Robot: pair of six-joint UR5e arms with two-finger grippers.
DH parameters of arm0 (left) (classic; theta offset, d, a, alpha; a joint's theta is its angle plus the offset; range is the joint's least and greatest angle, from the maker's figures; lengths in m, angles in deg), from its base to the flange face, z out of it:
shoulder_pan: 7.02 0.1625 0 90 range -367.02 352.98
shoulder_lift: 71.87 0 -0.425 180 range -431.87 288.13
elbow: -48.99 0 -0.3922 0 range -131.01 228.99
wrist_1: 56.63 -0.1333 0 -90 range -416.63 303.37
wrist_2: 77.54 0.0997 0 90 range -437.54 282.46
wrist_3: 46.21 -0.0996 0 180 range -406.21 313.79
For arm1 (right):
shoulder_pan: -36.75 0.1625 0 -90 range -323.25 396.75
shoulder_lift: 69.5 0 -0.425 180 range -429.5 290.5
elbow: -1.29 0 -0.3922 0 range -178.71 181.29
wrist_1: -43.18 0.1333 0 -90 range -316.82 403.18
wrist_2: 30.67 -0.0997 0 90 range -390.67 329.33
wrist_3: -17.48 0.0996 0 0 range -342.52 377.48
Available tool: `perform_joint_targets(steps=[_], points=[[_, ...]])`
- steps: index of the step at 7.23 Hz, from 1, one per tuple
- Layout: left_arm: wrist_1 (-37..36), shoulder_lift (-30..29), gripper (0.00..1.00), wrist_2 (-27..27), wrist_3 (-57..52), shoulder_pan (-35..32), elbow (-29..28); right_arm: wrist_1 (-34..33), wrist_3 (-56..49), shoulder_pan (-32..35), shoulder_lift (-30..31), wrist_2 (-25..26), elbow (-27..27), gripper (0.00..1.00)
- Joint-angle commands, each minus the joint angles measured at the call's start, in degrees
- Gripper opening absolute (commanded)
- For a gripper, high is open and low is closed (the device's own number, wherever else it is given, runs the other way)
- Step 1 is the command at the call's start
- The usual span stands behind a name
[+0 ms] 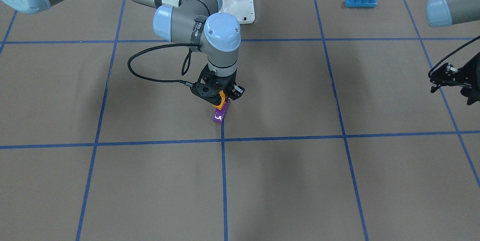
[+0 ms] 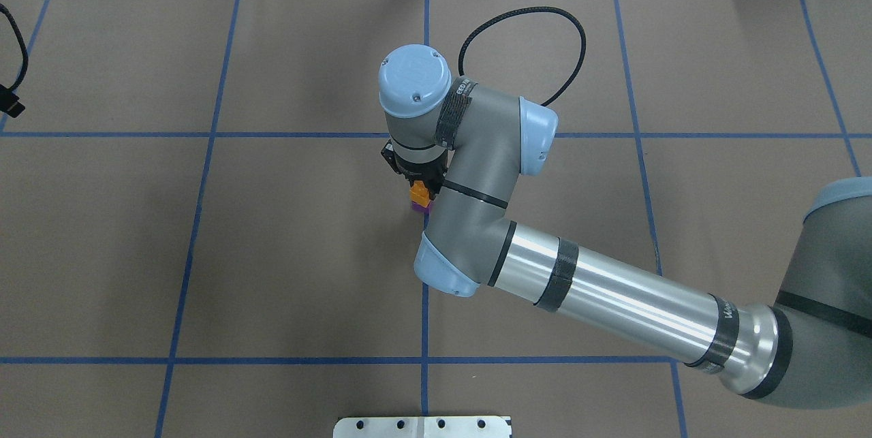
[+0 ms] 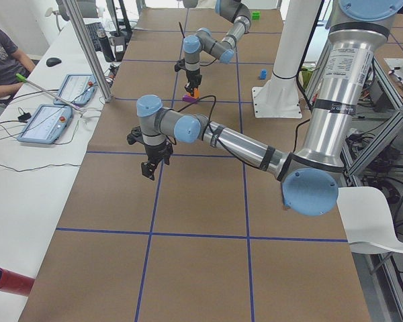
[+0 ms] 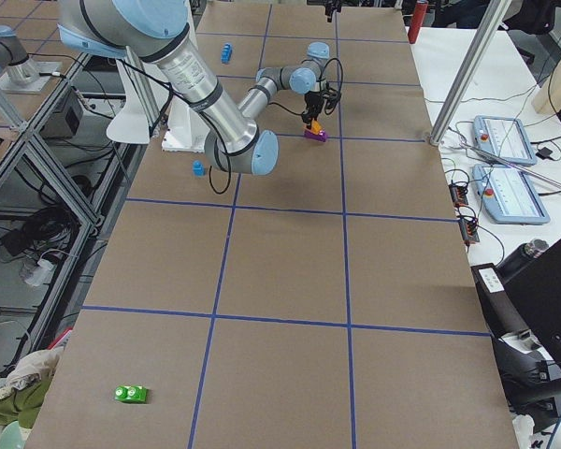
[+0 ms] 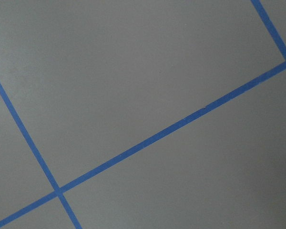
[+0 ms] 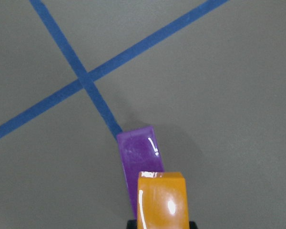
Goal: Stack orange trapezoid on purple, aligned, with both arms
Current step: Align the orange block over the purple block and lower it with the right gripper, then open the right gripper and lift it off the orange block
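Right gripper (image 1: 222,98) clamped on orange trapezoid (image 6: 162,202), directly over purple (image 1: 219,115) on table (image 1: 300,181); contact unclear. Left gripper (image 3: 151,168) well apart from purple, wide open.

Small glossy orange trapezoid (image 1: 220,102), pinched between the closed fingers of the right gripper (image 1: 224,98), sits directly above the purple brick (image 1: 219,116) and partly overlaps it. Contact is unclear. The purple brick, glossy and sloped with white marks, lies on a blue tape line.

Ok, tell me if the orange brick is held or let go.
Held: the right claw is shut on the orange brick, which sits directly over the purple brick. Whether they touch, I cannot tell.
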Motion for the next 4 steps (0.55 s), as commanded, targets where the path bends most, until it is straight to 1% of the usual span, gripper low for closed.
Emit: perform_joint_targets(steps=[1,3,4], points=[[0.07,0.15,1.00,0.00,0.11,0.00,0.07,0.09,-1.66,-0.58,0.06,2.15,-0.05,0.00],[0.07,0.15,1.00,0.00,0.11,0.09,-0.02,0.18,-2.37,-0.58,0.07,2.34,-0.05,0.00],[0.07,0.15,1.00,0.00,0.02,0.09,0.07,0.79,-2.37,-0.41,0.06,2.34,0.04,0.23]])
